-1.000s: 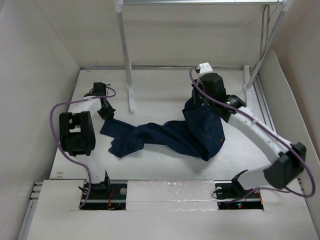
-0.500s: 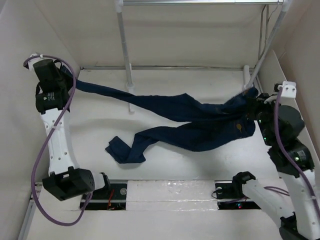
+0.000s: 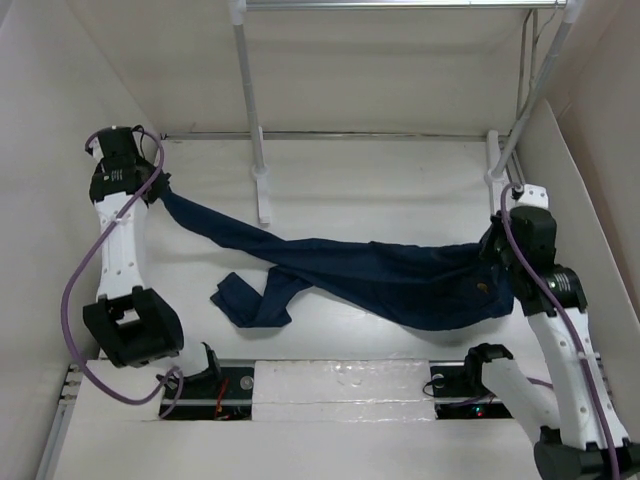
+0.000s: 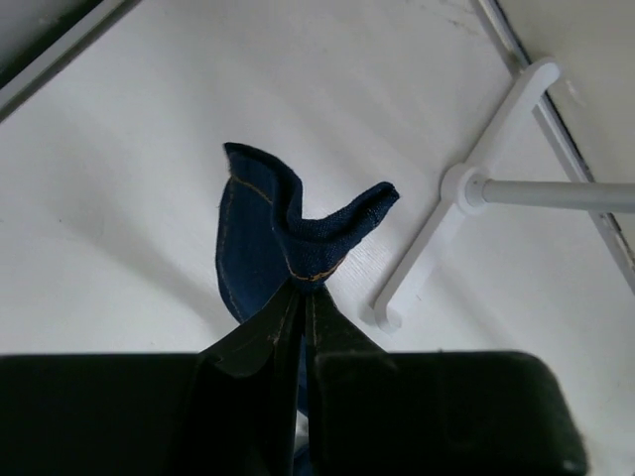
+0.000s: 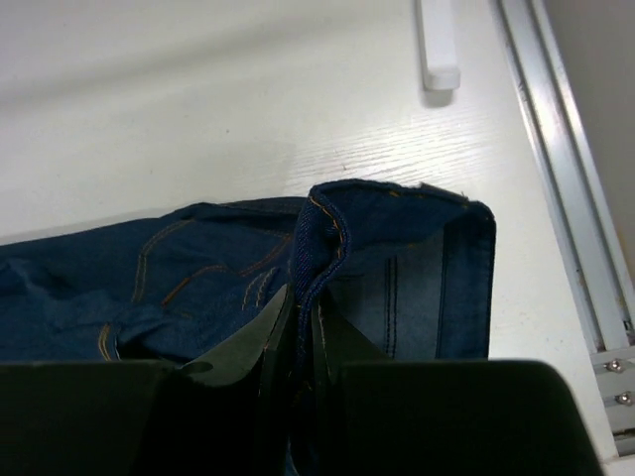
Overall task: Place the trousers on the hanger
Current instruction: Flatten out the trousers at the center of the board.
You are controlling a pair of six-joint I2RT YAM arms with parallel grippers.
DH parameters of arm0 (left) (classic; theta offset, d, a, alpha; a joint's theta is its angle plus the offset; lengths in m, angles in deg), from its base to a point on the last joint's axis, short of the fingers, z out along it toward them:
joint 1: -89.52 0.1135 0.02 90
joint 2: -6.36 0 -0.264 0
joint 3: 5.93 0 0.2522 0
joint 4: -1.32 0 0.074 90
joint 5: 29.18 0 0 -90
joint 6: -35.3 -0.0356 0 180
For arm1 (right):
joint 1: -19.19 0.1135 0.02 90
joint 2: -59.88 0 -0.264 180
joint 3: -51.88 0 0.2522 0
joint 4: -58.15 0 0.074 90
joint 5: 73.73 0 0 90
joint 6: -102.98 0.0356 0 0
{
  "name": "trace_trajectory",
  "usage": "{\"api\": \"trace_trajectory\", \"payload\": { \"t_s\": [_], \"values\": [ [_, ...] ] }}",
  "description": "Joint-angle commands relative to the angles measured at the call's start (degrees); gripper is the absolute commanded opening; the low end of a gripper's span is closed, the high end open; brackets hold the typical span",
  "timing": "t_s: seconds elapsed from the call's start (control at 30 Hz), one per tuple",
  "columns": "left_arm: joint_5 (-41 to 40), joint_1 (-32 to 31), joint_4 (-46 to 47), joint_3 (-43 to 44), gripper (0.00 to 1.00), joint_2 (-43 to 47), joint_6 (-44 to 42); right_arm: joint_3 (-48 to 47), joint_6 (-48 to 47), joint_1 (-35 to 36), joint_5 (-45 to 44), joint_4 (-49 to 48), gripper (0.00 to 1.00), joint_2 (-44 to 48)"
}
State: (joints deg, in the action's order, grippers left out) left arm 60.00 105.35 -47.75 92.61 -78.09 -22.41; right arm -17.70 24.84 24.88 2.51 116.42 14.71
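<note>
**Tool state.** The left tool (image 4: pixel 303 297) is clenched on the hem of one leg. The denim fans out just past its fingertips. The right tool (image 5: pixel 303 302) is clenched on a fold of the waistband, with pocket stitching to its left.

**Position of the work.** In the overhead view the left tool (image 3: pixel 158 190) is at 10 o'clock on the counter (image 3: pixel 350 180). The right tool (image 3: pixel 493 245) is at 3 o'clock. The trousers (image 3: pixel 400 280) span the gap between them. The gripped leg rises off the counter toward the left tool. The body sags onto the counter near the right tool, with the tan patch (image 3: pixel 481 290) facing up. The free leg (image 3: pixel 245 297) is crumpled on the counter at 7 o'clock, held by neither tool.

**Governing relation.** The long axis of the trousers runs from 10 o'clock to 3 o'clock, roughly parallel to the rail (image 3: pixel 400 4) at 12 o'clock. A thin pale wire (image 3: pixel 524 70) hangs below the right end of the rail and is a cable; the hanger is the standing rack with the rail. Its rail lies on the 12 o'clock side of both tools.
</note>
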Motion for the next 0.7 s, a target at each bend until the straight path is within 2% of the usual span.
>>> {"api": "trace_trajectory", "payload": {
  "t_s": [0.0, 0.1, 0.13, 0.17, 0.2, 0.23, 0.3, 0.33, 0.37, 0.4, 0.43, 0.47, 0.53, 0.57, 0.6, 0.63, 0.67],
  "values": [
    [-0.32, 0.07, -1.69, 0.49, 0.0, 5.78, 0.66, -0.36, -0.08, 0.37, -1.97, -0.56, 0.0, 2.02],
    [-1.2, 0.07, -0.64, 0.3, 0.0, 3.6, 1.54, 3.16, -0.69, -0.94, -0.93, -5.64, 0.0, -0.88],
    [-0.94, 0.07, -0.55, 2.48, 0.0, 2.11, 1.72, 3.51, -0.96, -2.17, -0.74, -9.75, 0.0, -3.76],
    [0.45, 0.07, -0.46, 5.98, 0.0, -4.09, 3.2, 3.6, -1.92, -4.01, -0.39, -14.93, 0.0, -7.18],
    [0.47, 0.07, -0.46, 6.02, 0.0, -4.15, 3.21, 3.6, -1.93, -4.02, 0.22, -14.98, 0.0, -7.22],
    [3.17, 0.77, 0.32, 10.54, 0.0, -9.11, 3.74, 3.52, -2.45, -6.63, 1.35, -21.51, 0.0, -10.87],
    [8.34, 1.56, -0.11, 17.67, 0.0, -15.28, 5.4, 0.56, -2.19, -9.46, 6.43, -26.91, 0.0, -15.89],
    [10.12, 2.26, -0.63, 26.76, 0.0, -18.53, 6.72, -1.82, -1.49, -10.6, 8.29, -27.72, 0.0, -18.96],
    [12.22, 2.27, -1.07, 31.72, 0.1, -25.44, 6.56, -3.32, -0.62, -11.92, 9.27, -28.86, 0.0, -24.13],
    [15.29, 2.27, -2.56, 36.64, 0.25, -28.99, 6.12, -4.47, 1.05, -11.93, 11.1, -30.26, 0.0, -26.09],
    [15.67, 2.27, -1.53, 35.13, 0.41, -29.2, 6.64, -6.66, 1.58, -11.93, 12.17, -31.84, 0.0, -27.76],
    [15.59, 2.27, -0.65, 32.59, 0.69, -28.33, 5.77, -7.64, 1.94, -11.93, 13.05, -31.94, 0.0, -29.61],
    [10.96, 1.22, -1.77, 26.01, 0.88, -25.7, 2.79, -8.44, 2.03, -11.32, 12.62, -32.03, 0.0, -29.63],
    [5.27, 1.22, -1.26, 19.18, 0.94, -22.55, -0.36, -7.39, 2.12, -11.32, 12.7, -32.64, 0.0, -29.02],
    [4.34, 1.22, -1.25, 19.12, 0.94, -22.52, -0.39, -7.38, 2.2, -10.8, 12.79, -32.65, 0.0, -28.58],
    [5.12, 2.43, 2.75, 9.37, 0.9, -18.26, -0.3, -6.08, 2.29, -10.79, 12.88, -32.91, 0.0, -27.96],
    [6.87, 3.75, 5.57, 4.49, 0.79, -16.04, 0.83, -5.28, 2.38, -10.79, 12.97, -33.08, 0.0, -27.52]
  ]
}}
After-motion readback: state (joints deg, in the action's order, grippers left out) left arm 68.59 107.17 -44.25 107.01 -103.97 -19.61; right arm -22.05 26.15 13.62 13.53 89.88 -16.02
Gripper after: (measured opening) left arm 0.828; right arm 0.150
